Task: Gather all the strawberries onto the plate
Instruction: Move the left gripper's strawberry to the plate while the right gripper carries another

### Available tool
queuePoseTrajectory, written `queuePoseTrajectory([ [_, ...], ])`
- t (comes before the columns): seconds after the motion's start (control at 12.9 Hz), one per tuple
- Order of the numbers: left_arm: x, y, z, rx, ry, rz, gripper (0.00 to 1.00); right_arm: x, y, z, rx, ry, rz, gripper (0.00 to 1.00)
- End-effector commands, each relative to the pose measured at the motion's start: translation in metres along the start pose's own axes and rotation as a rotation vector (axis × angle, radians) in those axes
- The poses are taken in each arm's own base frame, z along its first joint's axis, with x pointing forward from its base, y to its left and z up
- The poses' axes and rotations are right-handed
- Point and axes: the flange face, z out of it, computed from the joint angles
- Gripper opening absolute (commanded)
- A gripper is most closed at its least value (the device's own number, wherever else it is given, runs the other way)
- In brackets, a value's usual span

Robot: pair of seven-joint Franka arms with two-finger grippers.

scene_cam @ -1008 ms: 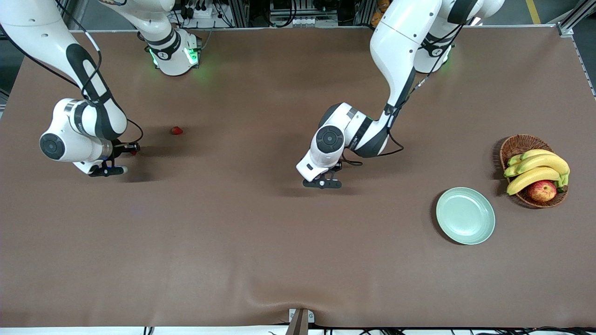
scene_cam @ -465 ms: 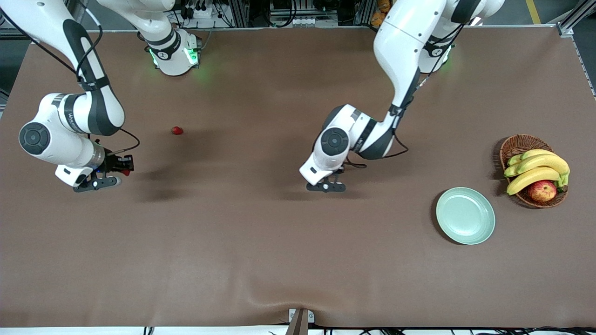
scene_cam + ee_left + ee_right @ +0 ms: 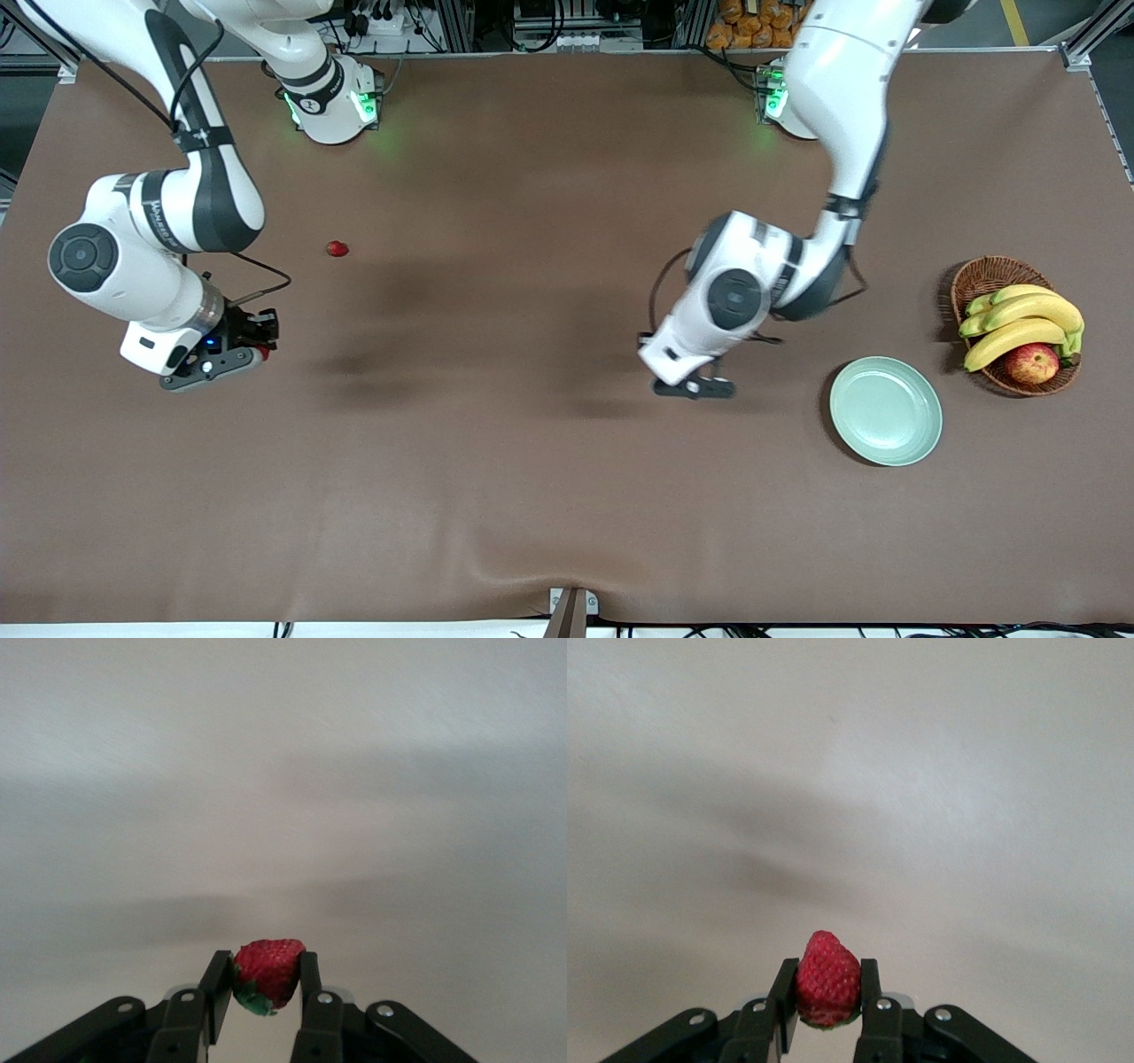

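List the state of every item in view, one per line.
Left pincer: shut on a strawberry, over the table near the plate.
Right pincer: shut on a second strawberry.
Third strawberry: loose on the table.
Plate: empty.
Basket: holds bananas and apple.

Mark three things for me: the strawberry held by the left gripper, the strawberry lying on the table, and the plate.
Strawberry in the left gripper (image 3: 267,971), left wrist view, on its red flesh between the fingers.
Strawberry on the table (image 3: 336,249), front view, on the berry's middle.
Plate (image 3: 886,410), front view, on its bare middle.
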Motion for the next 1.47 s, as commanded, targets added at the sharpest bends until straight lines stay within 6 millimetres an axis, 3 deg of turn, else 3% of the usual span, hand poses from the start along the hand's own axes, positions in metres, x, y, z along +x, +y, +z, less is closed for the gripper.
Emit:
queuePoseTrajectory([
  [0.0, 0.015, -0.058, -0.019, -0.012, -0.015, 0.022, 0.12, 0.017, -0.025, -0.011, 0.053, 0.025, 0.011, 0.0],
  [0.23, 0.017, -0.103, -0.033, 0.011, -0.012, 0.017, 0.12, 0.037, -0.057, -0.013, 0.089, 0.051, -0.008, 0.0],
  [0.39, 0.016, -0.15, -0.038, 0.061, -0.014, -0.005, 0.13, 0.062, -0.09, -0.012, 0.109, 0.072, -0.036, 0.0],
  [0.62, 0.01, -0.227, -0.042, 0.063, -0.037, 0.04, 0.15, 0.089, -0.15, -0.007, 0.114, 0.088, -0.126, 0.0],
  [0.93, 0.003, -0.318, -0.034, 0.04, -0.067, 0.09, 0.16, 0.116, -0.248, 0.021, 0.115, 0.11, -0.141, 0.0],
  [1.09, 0.0, -0.347, -0.029, 0.035, -0.074, 0.099, 0.15, 0.124, -0.302, 0.041, 0.115, 0.118, -0.157, 0.0],
  [1.4, 0.024, -0.356, -0.021, 0.096, -0.002, 0.145, 0.14, 0.13, -0.377, 0.081, 0.122, 0.163, -0.213, 0.0],
])
